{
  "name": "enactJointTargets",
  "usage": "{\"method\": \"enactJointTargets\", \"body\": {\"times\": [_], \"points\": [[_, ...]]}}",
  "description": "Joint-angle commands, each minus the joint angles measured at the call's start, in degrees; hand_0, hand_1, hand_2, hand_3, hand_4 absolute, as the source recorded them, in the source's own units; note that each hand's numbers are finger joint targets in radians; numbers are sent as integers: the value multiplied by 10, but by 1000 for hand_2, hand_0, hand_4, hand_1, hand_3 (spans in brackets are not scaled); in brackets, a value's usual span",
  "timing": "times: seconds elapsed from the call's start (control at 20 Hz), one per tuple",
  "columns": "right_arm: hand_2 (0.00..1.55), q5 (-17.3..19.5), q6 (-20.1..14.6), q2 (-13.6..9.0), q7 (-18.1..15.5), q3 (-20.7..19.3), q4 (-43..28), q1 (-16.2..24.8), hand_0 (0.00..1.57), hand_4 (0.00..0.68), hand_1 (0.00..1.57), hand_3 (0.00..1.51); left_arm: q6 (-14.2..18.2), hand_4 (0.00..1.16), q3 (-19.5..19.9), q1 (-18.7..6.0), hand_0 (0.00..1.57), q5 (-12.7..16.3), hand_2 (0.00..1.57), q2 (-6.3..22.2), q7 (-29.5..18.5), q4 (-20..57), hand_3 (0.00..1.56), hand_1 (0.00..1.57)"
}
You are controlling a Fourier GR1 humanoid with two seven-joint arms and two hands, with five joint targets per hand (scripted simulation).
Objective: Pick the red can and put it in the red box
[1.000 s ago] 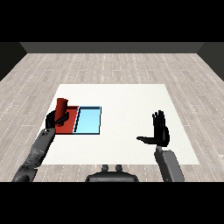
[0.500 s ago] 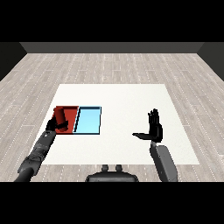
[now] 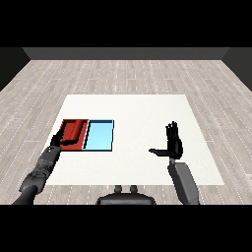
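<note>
The red can [image 3: 74,130] lies low inside the red tray [image 3: 76,120], at the table's left, and is hard to tell apart from the tray's floor. My left hand [image 3: 59,140] rests at the tray's near left corner. Its fingers are relaxed and spread, the thumb lies along the front rim, and it is not curled round the can. My right hand [image 3: 173,145] hovers over the table at the right, far from both trays. It is open with straight fingers pointing up, thumb out to the left, holding nothing.
The light blue tray [image 3: 100,136] lies against the red tray's right side. White table [image 3: 142,113] stretches between the trays and my right hand, with its edges all round and grey floor beyond.
The left hand lowered the can from upright above the red tray down into it, then uncurled and drew back to the tray's near corner. The right hand drifted slightly left and up.
</note>
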Motion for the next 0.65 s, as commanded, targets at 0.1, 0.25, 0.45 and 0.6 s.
{"method": "enactJointTargets", "body": {"times": [0.1, 0.25, 0.45, 0.6], "points": [[0, -9, 18, 9, -13, 6, 8, 7, 0, 0, 0, 0, -93, 0, 127, 8, 1022, 131, 959, -1, -181, -104, 0, 1022], [0, -16, 21, -11, 13, -4, -14, -5, 0, 0, 0, 0, -164, 0, 165, -9, 0, 188, 0, -64, -244, -168, 0, 0], [0, 3, 17, -12, -1, -1, 4, -4, 0, 0, 0, 0, -229, 0, 169, 26, 0, 223, 0, -142, -327, -245, 0, 0], [0, 13, 46, -25, -26, 6, 19, 12, 0, 0, 0, 0, -218, 0, 130, 72, 0, 211, 0, -188, -334, -327, 0, 0]]}}
